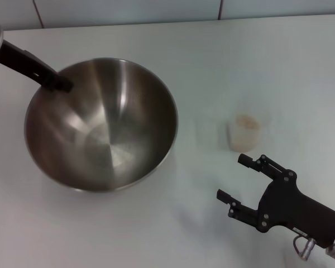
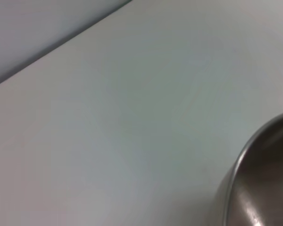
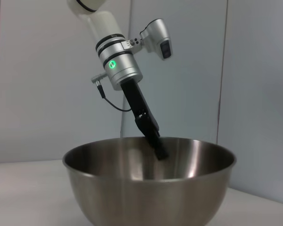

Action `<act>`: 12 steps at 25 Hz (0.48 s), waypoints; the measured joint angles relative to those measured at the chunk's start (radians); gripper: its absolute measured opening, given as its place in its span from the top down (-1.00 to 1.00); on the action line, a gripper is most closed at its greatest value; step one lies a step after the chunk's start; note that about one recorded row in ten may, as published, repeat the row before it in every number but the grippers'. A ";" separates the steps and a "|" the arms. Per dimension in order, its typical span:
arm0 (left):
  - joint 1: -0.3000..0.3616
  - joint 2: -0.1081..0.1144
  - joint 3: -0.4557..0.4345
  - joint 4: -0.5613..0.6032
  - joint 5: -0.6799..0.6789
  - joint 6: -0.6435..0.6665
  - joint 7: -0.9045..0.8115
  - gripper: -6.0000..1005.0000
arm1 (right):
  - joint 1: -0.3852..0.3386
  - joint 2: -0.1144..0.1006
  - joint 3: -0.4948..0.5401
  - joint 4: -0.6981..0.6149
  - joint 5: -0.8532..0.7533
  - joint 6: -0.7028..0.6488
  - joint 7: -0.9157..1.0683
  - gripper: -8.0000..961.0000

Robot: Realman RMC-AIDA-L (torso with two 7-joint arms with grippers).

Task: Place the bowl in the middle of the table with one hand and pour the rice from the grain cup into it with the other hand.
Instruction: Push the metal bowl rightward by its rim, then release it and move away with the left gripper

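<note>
From the head view, the big steel bowl (image 1: pixel 101 124) is sitting on the white bench (image 1: pixel 257 61), over toward the left half and a little nearer the far edge than the near one. The left gripper (image 1: pixel 60 82) is reaching in from the far left corner, its black fingers (image 1: pixel 54 81) lying over the bowl's far-left rim; I cannot tell whether they are pinching the rim or merely resting there. The small plastic cup (image 1: pixel 244 133) is standing upright to the right of the bowl, well apart from it, with the pale rice (image 1: pixel 245 120) showing inside near its top. The right gripper (image 1: pixel 241 177) is hovering near the bench's near right corner, just on the near side of the cup and not touching it, its two fingers (image 1: pixel 251 161) spread wide with nothing between them.

In the left wrist view, only a curved stretch of the bowl's rim (image 2: pixel 262 181) is showing in one corner, with bare bench (image 2: pixel 132 108) filling the rest up to its far edge.

In the right wrist view, the bowl (image 3: pixel 148 181) is standing level on the bench (image 3: pixel 23 193), seen from the side, and the left gripper (image 3: pixel 158 149) is slanting down over the far rim into the bowl, its fingertips visible just inside.
</note>
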State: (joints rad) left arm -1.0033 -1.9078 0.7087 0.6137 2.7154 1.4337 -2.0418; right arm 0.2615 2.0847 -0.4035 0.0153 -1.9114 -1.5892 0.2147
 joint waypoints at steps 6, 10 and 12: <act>-0.044 -0.006 -0.005 -0.003 -0.017 0.090 0.000 0.95 | 0.003 0.000 0.000 0.000 0.000 -0.004 0.000 -0.64; -0.055 -0.015 -0.002 -0.003 -0.019 0.087 0.000 0.95 | 0.004 0.000 0.000 0.000 0.000 -0.004 0.000 -0.64; -0.067 -0.027 0.001 -0.005 -0.019 0.067 0.000 0.95 | 0.008 0.001 -0.001 0.000 -0.001 -0.004 0.000 -0.64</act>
State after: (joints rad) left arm -1.0704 -1.9351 0.7093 0.6090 2.6964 1.5008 -2.0417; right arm 0.2691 2.0852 -0.4047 0.0155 -1.9127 -1.5932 0.2147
